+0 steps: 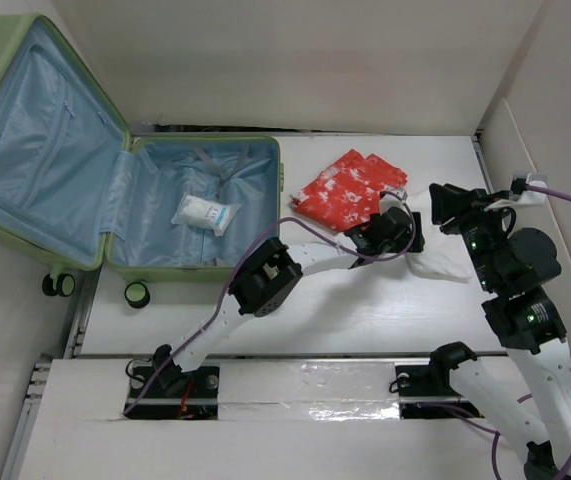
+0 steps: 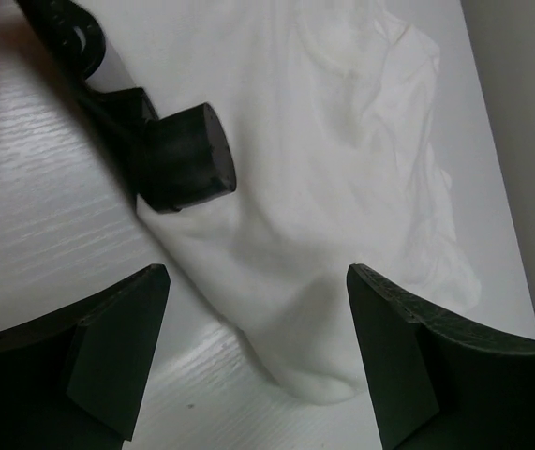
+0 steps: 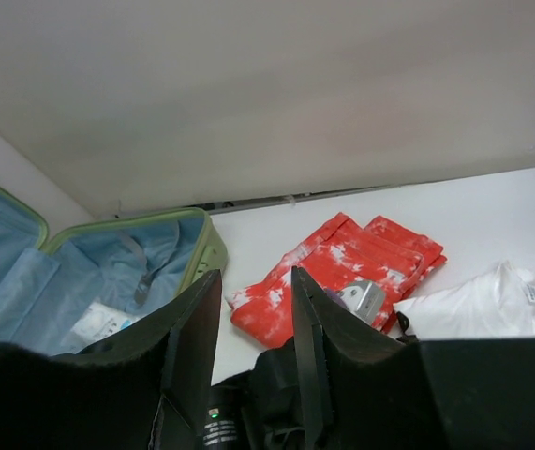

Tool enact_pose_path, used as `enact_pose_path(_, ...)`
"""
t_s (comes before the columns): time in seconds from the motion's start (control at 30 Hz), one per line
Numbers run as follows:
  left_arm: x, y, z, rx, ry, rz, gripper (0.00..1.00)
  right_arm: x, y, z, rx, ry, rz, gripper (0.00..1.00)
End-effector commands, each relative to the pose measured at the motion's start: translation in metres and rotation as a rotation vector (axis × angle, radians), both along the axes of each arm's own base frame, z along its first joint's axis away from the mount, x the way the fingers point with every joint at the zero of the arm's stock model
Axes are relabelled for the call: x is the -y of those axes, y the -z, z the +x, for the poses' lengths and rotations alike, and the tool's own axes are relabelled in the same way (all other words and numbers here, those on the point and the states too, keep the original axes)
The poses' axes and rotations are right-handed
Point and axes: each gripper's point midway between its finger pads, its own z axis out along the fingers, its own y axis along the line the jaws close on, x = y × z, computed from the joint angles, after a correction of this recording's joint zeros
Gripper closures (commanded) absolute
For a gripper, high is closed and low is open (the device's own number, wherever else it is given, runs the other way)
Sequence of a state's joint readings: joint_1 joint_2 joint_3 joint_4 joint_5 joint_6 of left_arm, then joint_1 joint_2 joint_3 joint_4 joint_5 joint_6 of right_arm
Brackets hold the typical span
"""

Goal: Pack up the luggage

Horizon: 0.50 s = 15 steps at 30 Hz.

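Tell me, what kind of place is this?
Probably a robot lab, not a home: two robot arms bolted to a white table, bare white walls around it, and a suitcase with red clothes set out beside it for packing.

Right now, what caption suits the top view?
Open luggage holds one white packet; left gripper and right gripper open near white garment, red garment alongside.
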State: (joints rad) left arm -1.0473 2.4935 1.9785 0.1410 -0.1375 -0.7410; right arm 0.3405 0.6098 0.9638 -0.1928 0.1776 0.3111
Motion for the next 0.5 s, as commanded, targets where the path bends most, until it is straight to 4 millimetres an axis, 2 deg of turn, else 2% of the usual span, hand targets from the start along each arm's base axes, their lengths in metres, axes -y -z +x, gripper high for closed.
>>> enact_pose_path(0.0, 0.012, 0.008, -0.001, -0.044, 0.008, 0.003, 0.25, -0.007, -0.012, -0.003, 0.053, -0.047, 0.01, 0.58)
enact_pose_path(0.1, 0.02, 0.021, -0.001, -0.079, 0.011, -0.008, 0.26, -0.009, -0.013, -0.004, 0.057, -0.059, 0.01, 0.58)
enact_pose_path(0.17, 0.022, 0.023, 0.001, -0.086, -0.009, -0.024, 0.29, -0.01, -0.015, -0.006, 0.063, -0.068, 0.012, 0.6)
enact_pose_path(0.33, 0.029, 0.017, 0.007, -0.063, -0.048, -0.058, 0.45, -0.018, -0.016, -0.007, 0.077, -0.11, 0.022, 0.67)
enact_pose_path(0.37, 0.033, 0.013, 0.008, -0.054, -0.046, -0.084, 0.53, -0.019, -0.016, -0.007, 0.079, -0.116, 0.023, 0.68)
enact_pose_path(0.4, 0.035, 0.013, 0.009, -0.051, -0.044, -0.097, 0.74, -0.021, -0.016, -0.007, 0.078, -0.127, 0.022, 0.69)
enact_pose_path(0.43, 0.037, 0.01, 0.009, -0.045, -0.042, -0.112, 0.81, -0.022, -0.014, -0.006, 0.073, -0.132, 0.02, 0.71)
enact_pose_path(0.47, 0.037, 0.008, 0.008, -0.039, -0.037, -0.125, 0.93, -0.024, -0.014, -0.006, 0.071, -0.139, 0.016, 0.72)
